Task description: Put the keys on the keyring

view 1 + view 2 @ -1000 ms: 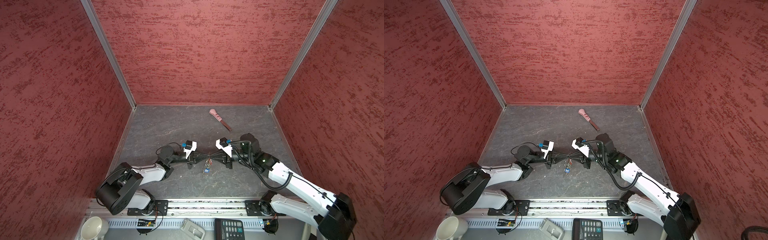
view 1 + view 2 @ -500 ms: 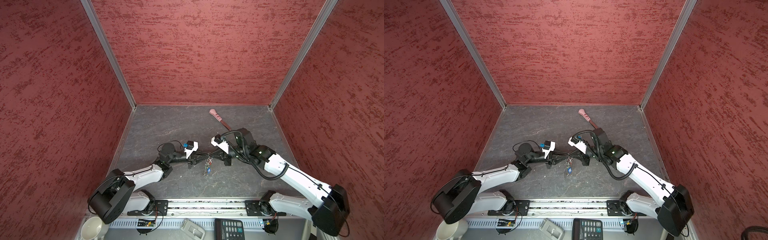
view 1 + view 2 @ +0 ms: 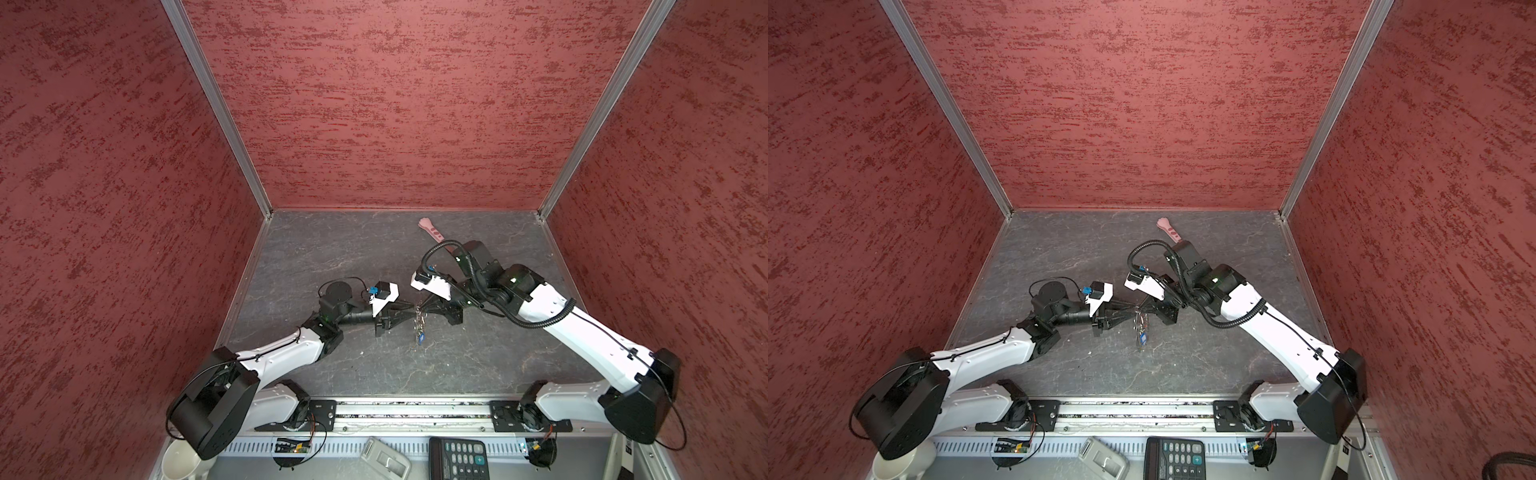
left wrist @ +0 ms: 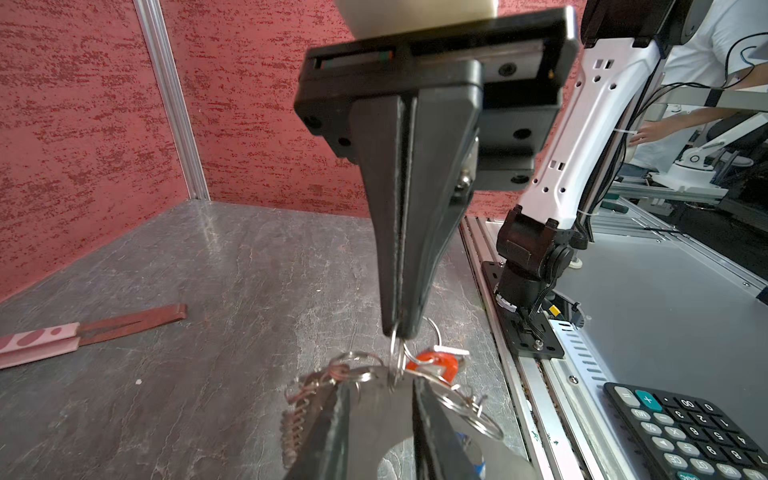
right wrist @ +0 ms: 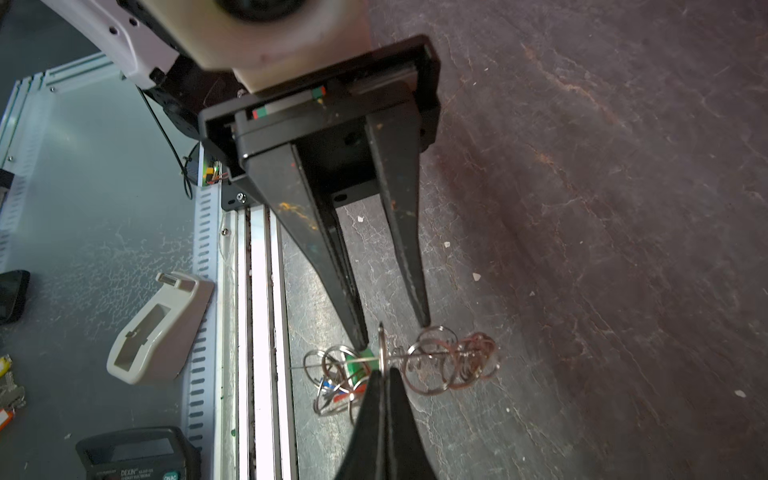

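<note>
Centre plugged, back-left and front-middle free.
I've got the left gripper and right gripper tip to tip over mid-table, with the keyring bunch hanging between them, so there's no way through. The left jaws stand apart around a ring and the right jaws are pinched on it. Both arms slant in from the front corners and fence the sides. The pink-handled tool lies near the back wall, its blade end hidden under the right wrist. There's bare slate behind the left gripper to the back-left corner, and from the keyring forward to the rail. Walls close three sides.
</note>
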Robot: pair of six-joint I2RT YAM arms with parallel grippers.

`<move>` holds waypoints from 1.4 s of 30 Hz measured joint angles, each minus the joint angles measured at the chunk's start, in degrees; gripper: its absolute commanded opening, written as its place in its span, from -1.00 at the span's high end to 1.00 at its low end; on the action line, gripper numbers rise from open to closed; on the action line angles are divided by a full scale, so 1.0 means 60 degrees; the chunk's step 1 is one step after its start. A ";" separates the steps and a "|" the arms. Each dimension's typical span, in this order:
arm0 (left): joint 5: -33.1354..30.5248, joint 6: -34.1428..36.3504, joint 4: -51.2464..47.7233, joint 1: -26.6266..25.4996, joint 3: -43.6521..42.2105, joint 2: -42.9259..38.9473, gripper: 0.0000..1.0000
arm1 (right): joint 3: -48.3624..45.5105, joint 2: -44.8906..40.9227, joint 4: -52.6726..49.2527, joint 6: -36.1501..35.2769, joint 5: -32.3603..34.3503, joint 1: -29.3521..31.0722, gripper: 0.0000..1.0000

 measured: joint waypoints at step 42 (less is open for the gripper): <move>0.0186 -0.1464 0.1614 -0.0036 -0.0022 0.0805 1.00 | -0.2973 -0.2787 0.3330 0.1060 0.0208 -0.0135 0.61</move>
